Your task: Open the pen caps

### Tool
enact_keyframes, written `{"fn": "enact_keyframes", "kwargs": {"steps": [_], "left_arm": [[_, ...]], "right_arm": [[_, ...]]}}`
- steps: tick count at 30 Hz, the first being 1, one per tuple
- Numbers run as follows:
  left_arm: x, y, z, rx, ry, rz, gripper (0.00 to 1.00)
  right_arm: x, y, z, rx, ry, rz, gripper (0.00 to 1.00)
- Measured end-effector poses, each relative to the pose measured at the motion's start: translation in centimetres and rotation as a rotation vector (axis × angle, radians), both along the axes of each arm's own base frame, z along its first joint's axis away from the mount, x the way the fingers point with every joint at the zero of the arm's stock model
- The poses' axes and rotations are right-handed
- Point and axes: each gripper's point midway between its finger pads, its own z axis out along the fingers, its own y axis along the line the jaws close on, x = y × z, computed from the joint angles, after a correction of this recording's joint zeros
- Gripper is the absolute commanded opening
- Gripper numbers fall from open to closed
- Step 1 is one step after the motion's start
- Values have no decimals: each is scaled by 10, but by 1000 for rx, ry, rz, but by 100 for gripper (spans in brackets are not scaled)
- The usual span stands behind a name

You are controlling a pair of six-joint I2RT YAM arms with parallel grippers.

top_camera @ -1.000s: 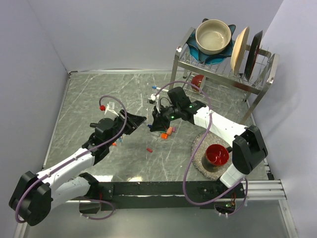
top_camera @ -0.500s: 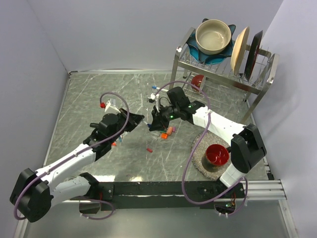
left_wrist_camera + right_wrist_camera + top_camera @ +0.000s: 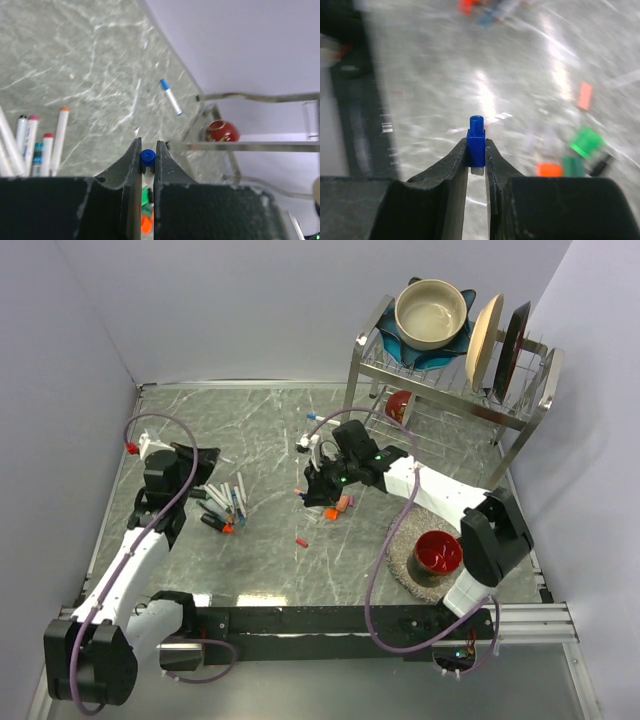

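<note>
**Both grippers pinching marker pieces, held well apart**

The left gripper (image 3: 148,147) is pinching a blue-ended white marker body, seen end-on, its long axis lying along the jaws and pointing outward. The right gripper (image 3: 476,145) is pinching a blue piece (image 3: 476,139) likewise, nub outward, with white beneath: probably the marker's pulled-off cap. The left is hovering far left by the marker pile (image 3: 222,502) and the right mid-table beside loose caps (image 3: 340,505), likely keeping the halves apart.

No text, label, brand, number or sign could be read in any view. Teal marks on one marker barrel (image 3: 37,161) were too small to be made out.
</note>
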Motion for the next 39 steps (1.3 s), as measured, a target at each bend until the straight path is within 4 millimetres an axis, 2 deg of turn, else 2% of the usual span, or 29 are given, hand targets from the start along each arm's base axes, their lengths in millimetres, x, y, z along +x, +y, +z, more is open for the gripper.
{"fn": "enact_keyframes", "kwargs": {"steps": [2,5,9,11,14,16,18,20,23,25,28,33,39], "left_arm": [[1,-1,-10,19,38,-19,1],[-3,-2,-31,54,109,-45,1],[-10,-1,-50,98,167,-65,3],[-13,-1,-62,118,195,-76,4],[-19,-1,-81,138,245,-97,6],[-25,-2,-95,145,278,-111,6],[-31,-3,-106,151,311,-123,8],[-34,-3,-111,156,324,-130,10],[-35,-3,-112,165,328,-140,13],[-35,-3,-113,170,328,-145,19],[-37,-5,-115,171,330,-154,24],[-39,-7,-121,178,347,-179,24],[-41,-8,-144,202,417,-209,25]], "right_arm": [[12,-5,-17,-64,-11,-51,0],[29,-13,-61,-196,25,-116,0],[28,-30,-110,-350,103,-158,0],[27,-38,-122,-404,115,-174,2],[29,-44,-124,-442,106,-193,13],[33,-44,-123,-448,88,-203,15],[36,-43,-121,-450,75,-210,22],[38,-43,-120,-455,65,-216,27],[40,-43,-119,-462,53,-220,28],[42,-43,-118,-465,46,-222,36],[42,-45,-118,-472,43,-222,39],[41,-47,-119,-483,43,-213,39],[39,-45,-112,-476,37,-169,47]]}}
